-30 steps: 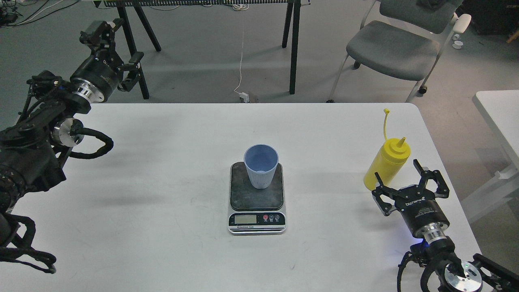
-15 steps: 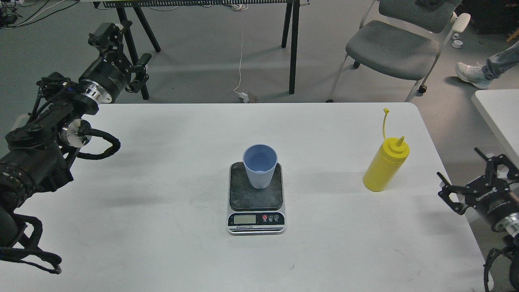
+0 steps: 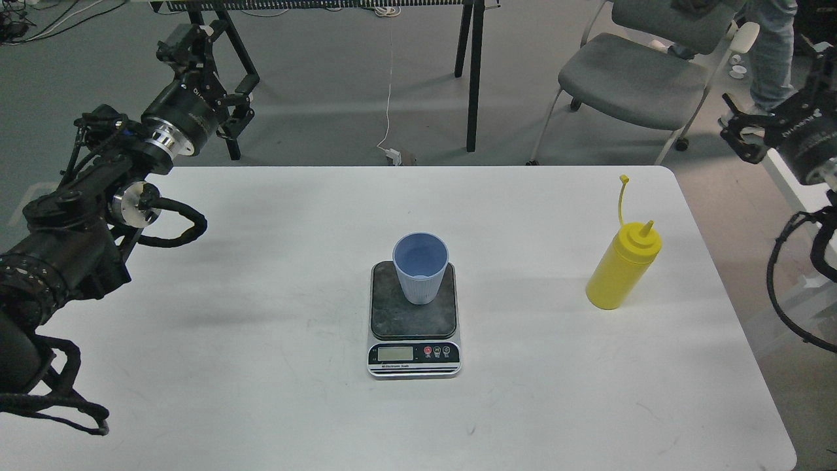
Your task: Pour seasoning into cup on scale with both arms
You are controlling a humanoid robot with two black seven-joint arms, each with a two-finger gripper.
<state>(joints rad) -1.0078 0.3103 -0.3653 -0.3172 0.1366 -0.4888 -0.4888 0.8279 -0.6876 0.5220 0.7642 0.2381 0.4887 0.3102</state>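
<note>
The light blue cup [image 3: 420,269] stands upright and empty on the dark platform of the scale [image 3: 414,353] at the middle of the white table [image 3: 261,366]. The yellow seasoning bottle [image 3: 621,269] stands upright near the table's right edge, its cap strap sticking up. My left gripper [image 3: 210,62] is open and empty, raised beyond the table's far left corner. My right gripper [image 3: 771,82] is open and empty, high off the table's right side, well above and to the right of the bottle.
A grey chair [image 3: 637,75] stands behind the table at the right, with a person's legs [image 3: 771,46] beside it. Black trestle legs [image 3: 472,72] stand behind the table. Another white table's corner [image 3: 804,170] is at the right.
My right gripper has left the bottle's side, swinging right off the table and then far up. My left gripper has drifted up and to the right. A person has walked in at the upper right.
</note>
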